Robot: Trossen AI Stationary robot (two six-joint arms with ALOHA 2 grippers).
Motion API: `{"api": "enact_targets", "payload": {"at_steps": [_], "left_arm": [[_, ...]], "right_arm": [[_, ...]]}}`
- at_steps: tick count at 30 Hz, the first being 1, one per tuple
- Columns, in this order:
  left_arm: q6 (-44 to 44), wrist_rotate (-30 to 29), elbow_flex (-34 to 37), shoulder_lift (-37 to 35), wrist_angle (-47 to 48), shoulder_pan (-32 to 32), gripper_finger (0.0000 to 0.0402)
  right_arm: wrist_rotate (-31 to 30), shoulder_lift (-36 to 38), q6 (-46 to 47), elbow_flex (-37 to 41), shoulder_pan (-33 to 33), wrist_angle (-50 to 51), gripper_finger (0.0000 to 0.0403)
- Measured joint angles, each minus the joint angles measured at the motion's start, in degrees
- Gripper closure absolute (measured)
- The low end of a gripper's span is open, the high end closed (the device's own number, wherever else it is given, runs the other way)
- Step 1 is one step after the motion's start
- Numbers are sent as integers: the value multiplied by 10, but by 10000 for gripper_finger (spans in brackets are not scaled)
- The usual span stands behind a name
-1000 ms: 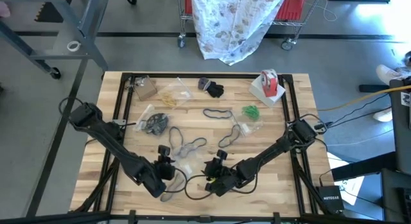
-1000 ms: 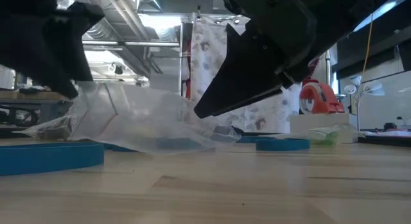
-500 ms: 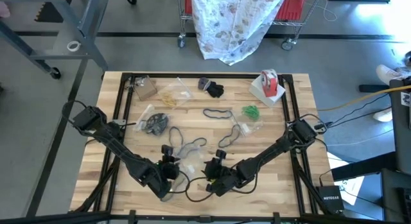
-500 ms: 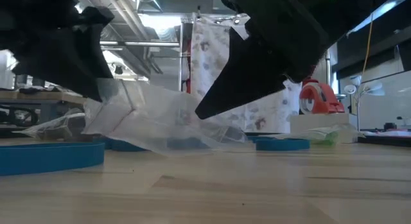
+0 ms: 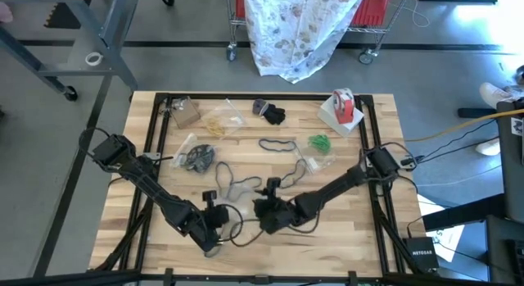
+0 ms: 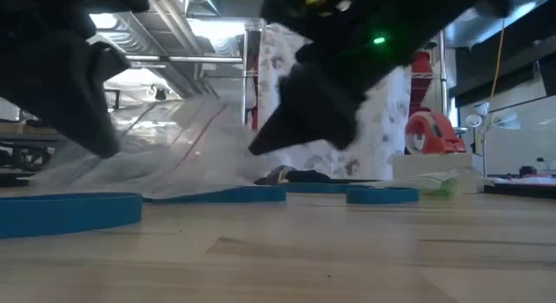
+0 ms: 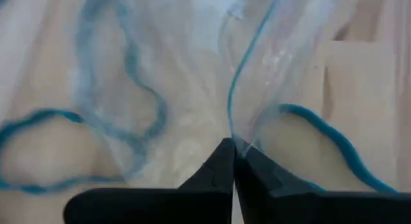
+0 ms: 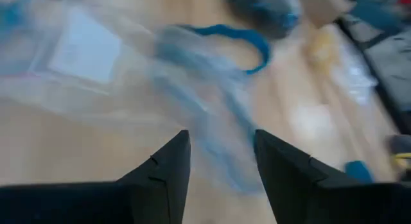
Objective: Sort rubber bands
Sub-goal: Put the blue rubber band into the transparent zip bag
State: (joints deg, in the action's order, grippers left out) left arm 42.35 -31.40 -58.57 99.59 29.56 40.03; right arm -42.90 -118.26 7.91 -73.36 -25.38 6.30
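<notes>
Clear plastic bag point(image 7: 212, 70) pinched in left hand point(image 7: 232, 161); right hand point(image 8: 218, 160) gapes empty.

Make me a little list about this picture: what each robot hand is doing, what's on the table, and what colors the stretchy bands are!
left hand: shut, pinching the edge of a clear plastic bag
right hand: open, over the same bag, holding nothing
where the hands are: close together at the near middle of the table
bands by the hands: teal-blue rubber bands lying under and around the bag
other bands: a green bunch and a black bunch farther back, each in a clear bag
also on the table: red-and-white tape roll at the far right
</notes>
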Motion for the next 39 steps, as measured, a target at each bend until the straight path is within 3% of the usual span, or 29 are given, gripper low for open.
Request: {"api": "enact_targets", "payload": {"at_steps": [3,7,13,19,30,39], "left_arm": [[54,6,0,-4,22,1,401],[123,5,-7,-38,87,1,401],[147,-7,-10,-105,137,15,401],[147,-26,-10,-114,139,27,401],[168,-22,-9,-114,140,47,401],[162,-40,-9,-114,151,48,401]], "right_arm": [[-21,9,-10,-8,15,25,238],[4,64,-7,-36,24,166,238],[197,135,-10,-37,78,381,238],[325,144,-23,-37,149,448,228],[406,142,-86,43,190,385,120],[375,141,-117,134,183,236,102]]}}
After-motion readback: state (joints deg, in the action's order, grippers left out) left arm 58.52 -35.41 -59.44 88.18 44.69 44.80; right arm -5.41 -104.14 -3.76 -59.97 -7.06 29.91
